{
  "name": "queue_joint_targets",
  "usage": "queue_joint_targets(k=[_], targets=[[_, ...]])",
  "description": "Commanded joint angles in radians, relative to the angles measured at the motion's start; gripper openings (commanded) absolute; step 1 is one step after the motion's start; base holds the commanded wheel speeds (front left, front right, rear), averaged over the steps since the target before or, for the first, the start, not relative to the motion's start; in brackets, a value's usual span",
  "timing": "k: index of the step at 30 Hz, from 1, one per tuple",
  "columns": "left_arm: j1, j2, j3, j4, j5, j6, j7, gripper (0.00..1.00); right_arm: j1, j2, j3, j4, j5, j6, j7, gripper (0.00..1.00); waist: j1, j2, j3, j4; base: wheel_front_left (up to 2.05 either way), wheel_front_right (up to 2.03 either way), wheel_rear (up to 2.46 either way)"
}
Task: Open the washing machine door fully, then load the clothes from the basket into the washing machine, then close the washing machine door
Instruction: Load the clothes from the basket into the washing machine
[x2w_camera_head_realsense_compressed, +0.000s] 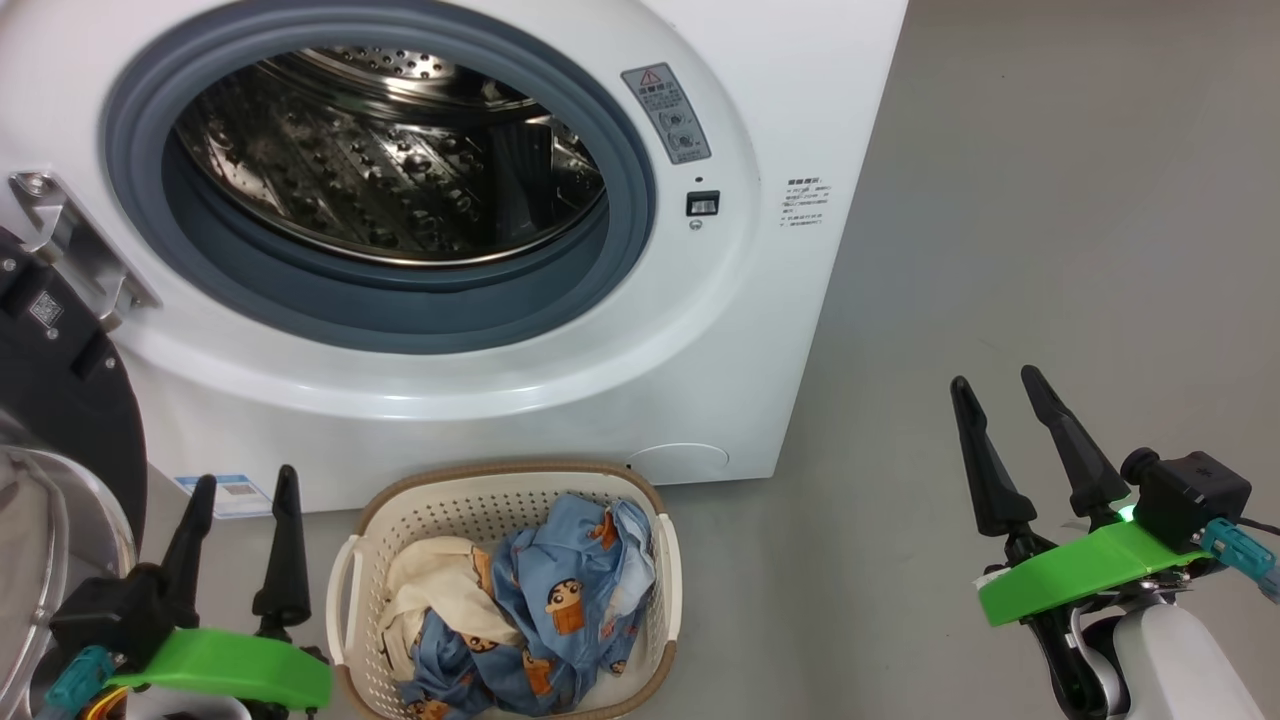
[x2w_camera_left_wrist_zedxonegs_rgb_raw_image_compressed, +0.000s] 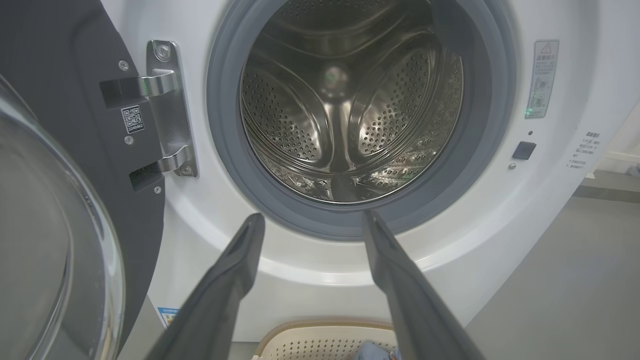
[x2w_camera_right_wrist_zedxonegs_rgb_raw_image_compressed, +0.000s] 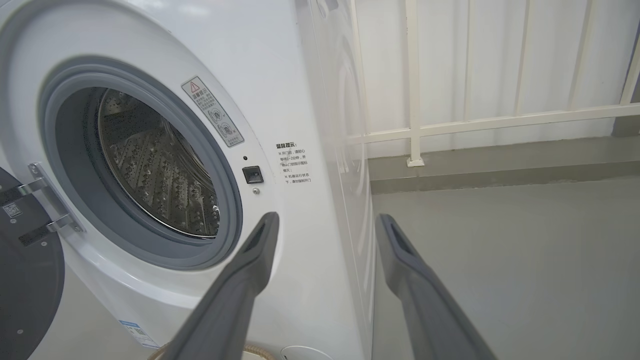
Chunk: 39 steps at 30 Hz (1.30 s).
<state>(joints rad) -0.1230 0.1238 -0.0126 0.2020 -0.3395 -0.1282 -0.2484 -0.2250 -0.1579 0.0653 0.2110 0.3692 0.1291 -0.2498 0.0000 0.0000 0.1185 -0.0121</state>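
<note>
Nearest the camera, the left tool (x2w_camera_head_realsense_compressed: 246, 476) hangs low at the left, its two dark fingers spread apart with nothing between them. The right tool (x2w_camera_head_realsense_compressed: 995, 377) stands well off to the right over bare floor (x2w_camera_head_realsense_compressed: 1050, 200), equally spread and empty. Just beside the left tool sits the basket (x2w_camera_head_realsense_compressed: 510, 468), on the floor near the foot of the machine. The clothes (x2w_camera_head_realsense_compressed: 560, 590) lie heaped inside it, blue printed fabric on top and to the right, cream cloth tucked at the left. Behind and to the left, the washing machine door (x2w_camera_head_realsense_compressed: 60, 400) is swung out on its hinge, its black inner face and glass bulge clear of the opening. Farther back rises the washing machine (x2w_camera_head_realsense_compressed: 780, 120), its grey-blue gasket (x2w_camera_head_realsense_compressed: 400, 300) ringing a steel drum (x2w_camera_head_realsense_compressed: 400, 170) that looks empty.

So the door-opening step reads as finished, and loading is the step in hand, not yet begun. As I judge it, the next move calls for the left tool — the nearer one — to swing right and dip over the basket's rim. It would then close on a good fold of the blue fabric, lift it free and carry it up through the gasket into the drum
</note>
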Motion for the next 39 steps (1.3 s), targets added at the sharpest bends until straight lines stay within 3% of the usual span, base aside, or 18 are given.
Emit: queue_joint_targets(k=[1, 39], targets=[[-0.031, 0.016, 0.039, -0.022, 0.004, -0.002, -0.013, 1.00, -0.014, -0.002, 0.021, -0.027, -0.011, 0.002, -0.012, 1.00, 0.0000, 0.0000, 0.001, 0.000, 0.00, 0.00, 0.00], [-0.035, 0.016, 0.035, -0.008, 0.026, -0.002, -0.013, 1.00, -0.017, 0.002, 0.044, -0.016, -0.006, 0.002, -0.012, 1.00, 0.0000, 0.0000, 0.026, -0.013, 0.00, 0.00, 0.00]])
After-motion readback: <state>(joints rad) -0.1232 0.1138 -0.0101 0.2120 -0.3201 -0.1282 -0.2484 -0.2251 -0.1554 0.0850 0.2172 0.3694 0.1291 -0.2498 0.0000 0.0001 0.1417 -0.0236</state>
